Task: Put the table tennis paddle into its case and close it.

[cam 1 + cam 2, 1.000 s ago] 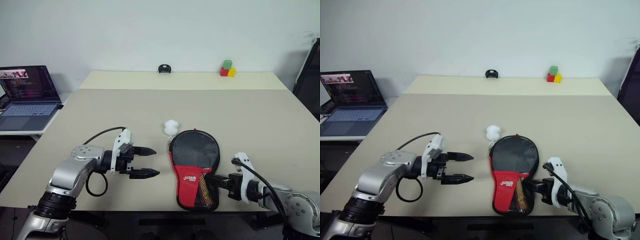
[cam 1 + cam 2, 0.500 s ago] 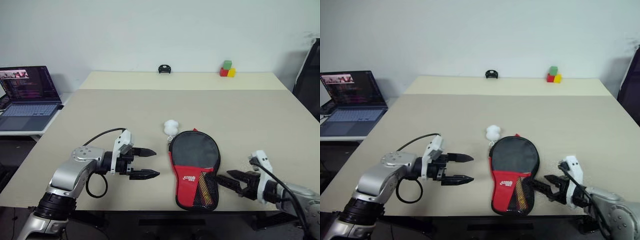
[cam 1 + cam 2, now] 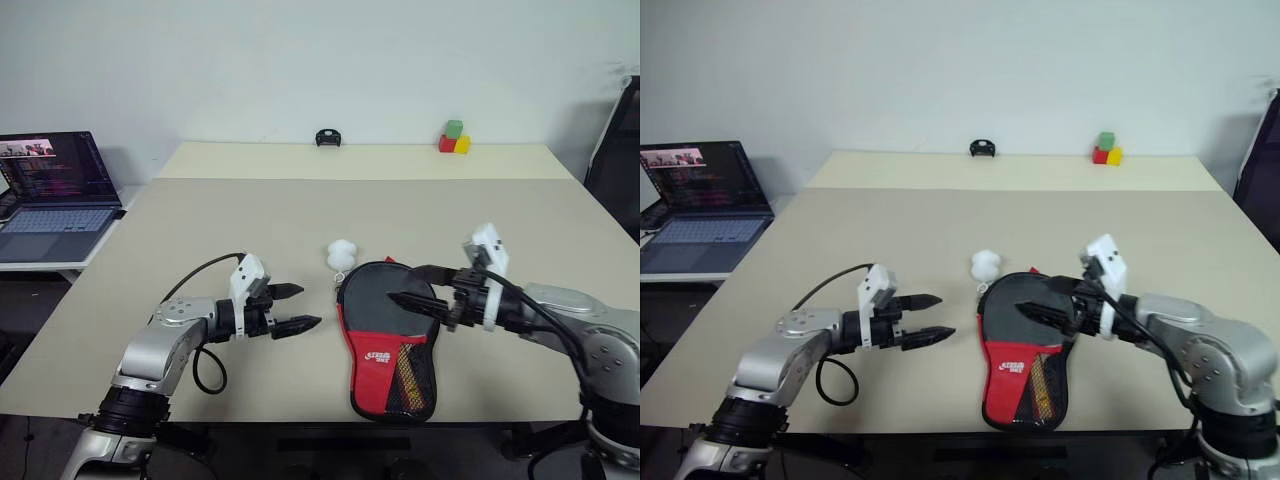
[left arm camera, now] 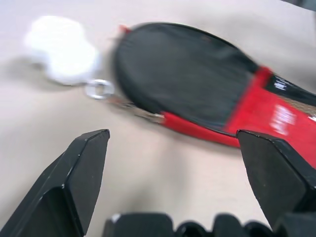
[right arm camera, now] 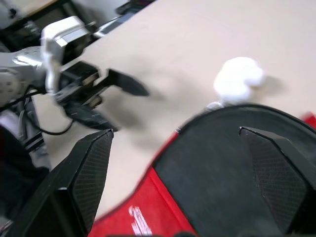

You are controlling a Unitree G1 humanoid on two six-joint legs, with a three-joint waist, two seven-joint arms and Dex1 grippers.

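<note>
Case (image 3: 390, 340) flat on table (image 3: 200, 215) near front edge, round black end away from robot, red mesh end toward it. Paddle not made out (handle may show through mesh, cannot tell). White fluffy ball (image 3: 342, 254) just beyond case's far left edge, on a ring. Right gripper (image 3: 409, 286) above case's black part, jaws wide, empty. Left gripper (image 3: 299, 307) beside case on its left, jaws wide, empty, tips toward it
</note>
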